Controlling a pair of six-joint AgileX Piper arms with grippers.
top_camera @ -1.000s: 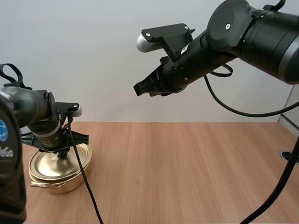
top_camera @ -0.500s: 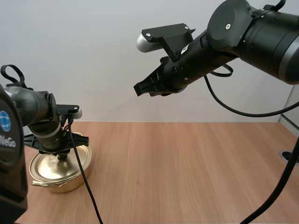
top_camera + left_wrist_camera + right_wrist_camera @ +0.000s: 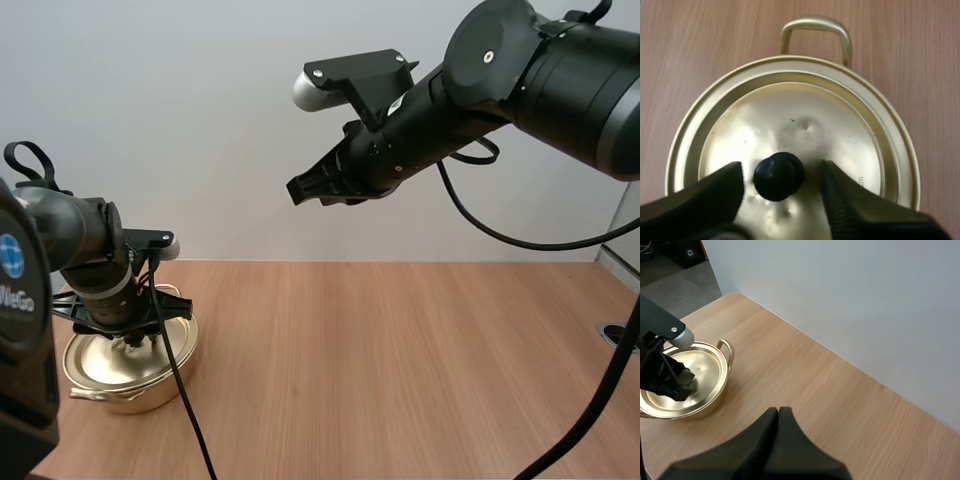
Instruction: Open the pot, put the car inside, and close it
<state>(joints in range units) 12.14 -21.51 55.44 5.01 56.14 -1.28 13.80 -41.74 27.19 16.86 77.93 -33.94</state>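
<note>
Left gripper (image 3: 130, 340) hanging just over pot (image 3: 125, 385), fingers (image 3: 715, 195) standing apart, flanking black knob (image 3: 779, 176), not touching it. Lid (image 3: 805, 125) sitting on pot, pot resting on table (image 3: 400, 350). Right gripper (image 3: 297, 190) hovering high, well right of pot, fingers pressed together, holding nothing.

The left claw (image 3: 132, 342) sits lower over the pot (image 3: 135, 392) than a second ago — its arm has sunk and drawn a little toward the surface (image 3: 400, 360). The lid (image 3: 98, 356), which looked tipped up at the start, now lies flat inside the rim. The fingers (image 3: 715, 192) now stand apart on either side of the black knob (image 3: 778, 176) (a gap shows on each side).
</note>
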